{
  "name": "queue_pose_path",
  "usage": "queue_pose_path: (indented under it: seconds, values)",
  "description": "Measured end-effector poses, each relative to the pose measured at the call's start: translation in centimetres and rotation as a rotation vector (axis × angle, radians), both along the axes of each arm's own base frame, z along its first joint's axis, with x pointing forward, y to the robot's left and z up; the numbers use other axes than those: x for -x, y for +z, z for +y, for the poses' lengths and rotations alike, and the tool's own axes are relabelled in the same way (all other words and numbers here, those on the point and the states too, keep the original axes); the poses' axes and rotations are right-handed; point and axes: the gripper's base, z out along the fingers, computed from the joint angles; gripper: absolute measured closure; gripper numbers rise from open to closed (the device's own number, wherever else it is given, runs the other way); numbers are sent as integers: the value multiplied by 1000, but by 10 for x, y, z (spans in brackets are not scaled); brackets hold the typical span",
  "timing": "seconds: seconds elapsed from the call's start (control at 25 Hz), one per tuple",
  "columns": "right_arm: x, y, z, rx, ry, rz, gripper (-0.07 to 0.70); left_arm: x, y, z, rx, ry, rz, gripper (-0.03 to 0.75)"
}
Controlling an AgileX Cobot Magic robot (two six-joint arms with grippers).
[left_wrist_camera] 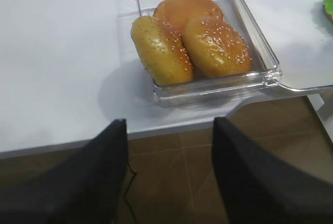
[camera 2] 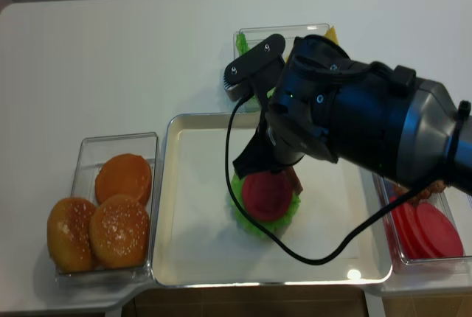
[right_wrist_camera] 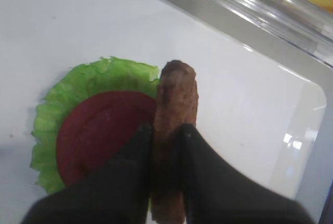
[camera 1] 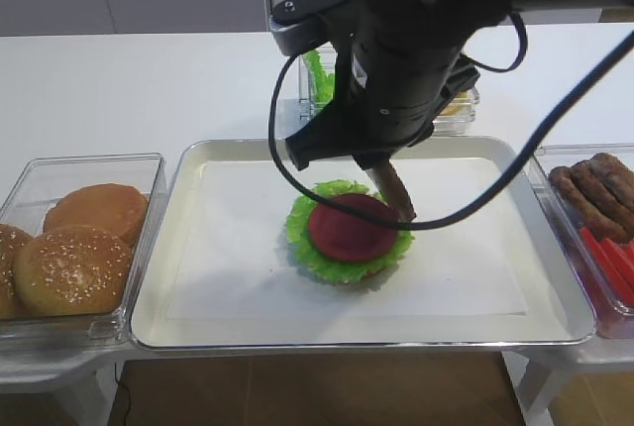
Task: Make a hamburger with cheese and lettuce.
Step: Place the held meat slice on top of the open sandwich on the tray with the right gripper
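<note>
On the tray [camera 1: 188, 277], mid-bench [camera 1: 149, 89], the hamburger [camera 1: 349, 233] is lying flat: lettuce [camera 1: 302, 238] frill showing all round a red slice [camera 1: 347, 228]; the bun base is mostly hidden beneath, only a tan sliver peeking at the near edge.

Right tool [right_wrist_camera: 166, 130]: fingers pressing together on a brown sausage-like patty [right_wrist_camera: 176, 99]. Its long axis is running along the fingers, free end pointing away from the wrist camera, over the stack's edge where leaf meets slice. In the high view it is slanting down to the slice's right rim; whether it is touching cannot be told. Its gripped end is running out of frame.

Left tool [left_wrist_camera: 169, 172]: fingers standing spread, holding nothing, hanging past the bench edge near the bun box [left_wrist_camera: 250, 41].

Buns [left_wrist_camera: 208, 41]: three in a clear box left of the tray, two seeded, one plain.

Right-hand boxes: sausages [camera 1: 594, 188] and red strips [camera 1: 614, 258], cut off by the frame edge. The rear box [camera 1: 461, 114] is largely hidden by the arm; green leaf and something yellow are showing, contents unclear.

Writing: none readable.
</note>
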Motion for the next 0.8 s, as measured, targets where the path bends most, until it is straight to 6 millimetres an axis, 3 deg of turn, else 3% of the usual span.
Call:
queue_pose_path:
  seconds: [0.24, 0.8]
  values:
    - [-3, 15, 1, 2, -18, -13, 511, 0, 0, 0, 0, 0, 0, 328]
    - [1, 10, 4, -9, -30, 58, 511, 0, 0, 0, 0, 0, 0, 328]
